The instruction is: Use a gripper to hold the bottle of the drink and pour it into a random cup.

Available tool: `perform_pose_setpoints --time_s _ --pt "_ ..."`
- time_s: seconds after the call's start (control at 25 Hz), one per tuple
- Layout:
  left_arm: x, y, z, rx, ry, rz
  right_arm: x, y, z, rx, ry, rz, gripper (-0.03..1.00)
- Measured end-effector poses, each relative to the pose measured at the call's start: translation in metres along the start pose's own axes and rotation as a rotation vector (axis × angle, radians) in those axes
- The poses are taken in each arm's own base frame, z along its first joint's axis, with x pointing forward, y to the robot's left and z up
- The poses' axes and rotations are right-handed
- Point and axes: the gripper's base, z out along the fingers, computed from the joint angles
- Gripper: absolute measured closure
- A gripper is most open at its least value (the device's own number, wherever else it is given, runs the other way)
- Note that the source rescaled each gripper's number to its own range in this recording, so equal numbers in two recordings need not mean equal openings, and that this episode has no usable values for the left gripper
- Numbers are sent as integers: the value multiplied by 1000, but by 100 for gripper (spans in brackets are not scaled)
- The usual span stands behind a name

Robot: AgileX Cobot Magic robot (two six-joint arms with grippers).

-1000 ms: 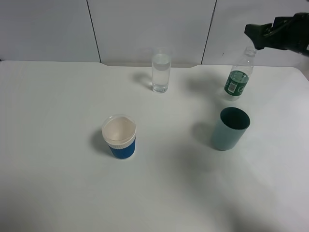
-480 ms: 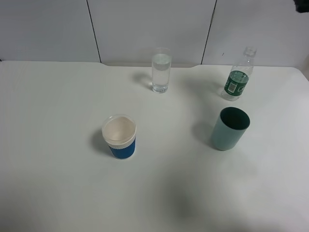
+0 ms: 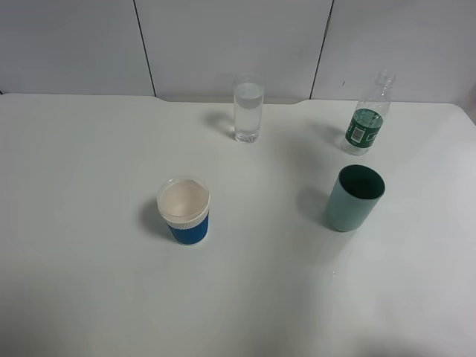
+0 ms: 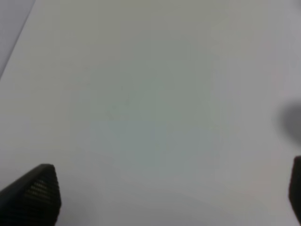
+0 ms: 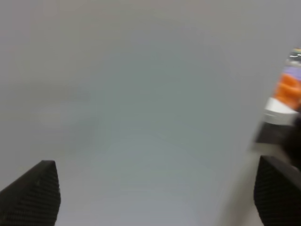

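With the right gripper [image 5: 150,197] gone from the overhead view, jaws spread and empty like the left gripper's [image 4: 164,197], the bottle [image 3: 365,119] stands released near the surface's far right corner and the glass [image 3: 248,111] holds liquid, so pouring looks done.

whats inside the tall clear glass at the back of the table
The tall clear glass holds a clear liquid, filled nearly to its rim. Nothing else shows in it. Whether the liquid is plain water cannot be told from the pictures.
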Motion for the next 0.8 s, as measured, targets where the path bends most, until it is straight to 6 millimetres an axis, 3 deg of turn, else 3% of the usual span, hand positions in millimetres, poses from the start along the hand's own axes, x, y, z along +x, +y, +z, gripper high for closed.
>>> perform_pose_setpoints --time_s 0.4,0.8 --pt "0 0 0 0 0 0 -11 -8 -77 69 167 -35 19" --pt "0 0 0 0 0 0 9 4 -144 -30 309 47 19"
